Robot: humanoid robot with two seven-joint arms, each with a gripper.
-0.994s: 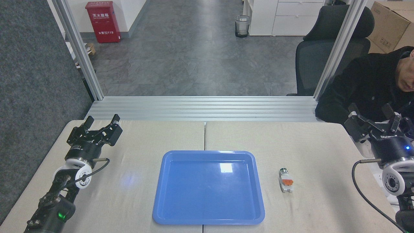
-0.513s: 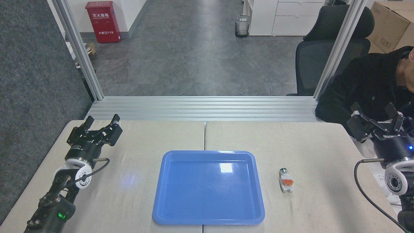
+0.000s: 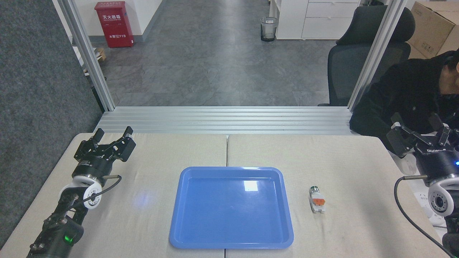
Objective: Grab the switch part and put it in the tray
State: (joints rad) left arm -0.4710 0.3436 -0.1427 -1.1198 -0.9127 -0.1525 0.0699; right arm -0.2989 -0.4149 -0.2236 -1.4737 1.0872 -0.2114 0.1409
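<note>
The small white plastic switch part point(image 3: 317, 200) with orange middle lies on the beige table point(image 3: 358, 168), just right of the glossy blue rectangular tray point(image 3: 231, 207). Left gripper point(image 3: 113, 135) and right gripper point(image 3: 419, 124) both hang spread wide, empty, well apart from it.

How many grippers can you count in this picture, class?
2. The left gripper hangs open above the table's far left corner; the right gripper stands open at the right edge, beside a person.

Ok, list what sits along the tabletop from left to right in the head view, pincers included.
Left pincer, open → tray, with nothing in it → switch part, lying on the table right of the tray → right pincer, open, at the table's right edge.
</note>
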